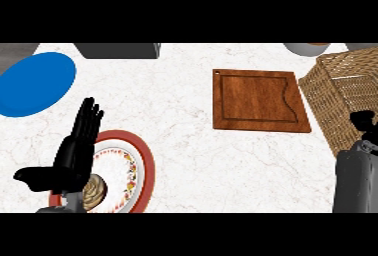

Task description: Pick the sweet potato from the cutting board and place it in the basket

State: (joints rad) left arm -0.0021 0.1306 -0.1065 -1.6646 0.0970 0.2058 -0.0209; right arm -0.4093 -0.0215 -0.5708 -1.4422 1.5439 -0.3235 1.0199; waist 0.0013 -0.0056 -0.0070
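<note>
The wooden cutting board [260, 100] lies right of the middle with nothing on it. No sweet potato shows anywhere. The wicker basket [336, 85] stands at the right edge, its inside mostly out of sight. My right hand [362, 122] is at the basket's near side by the right edge, seen only as a dark shape, with its grey forearm [358, 180] below it. What it holds, if anything, is hidden. My left hand [77, 145] rests open at the lower left, fingers straight and pointing up.
A red-rimmed patterned plate [140, 170] lies under and beside the left hand, with a brown swirled item [94, 192] on it. A blue plate [35, 82] is at the upper left. A grey box [118, 50] and a white bowl [306, 48] sit along the far edge.
</note>
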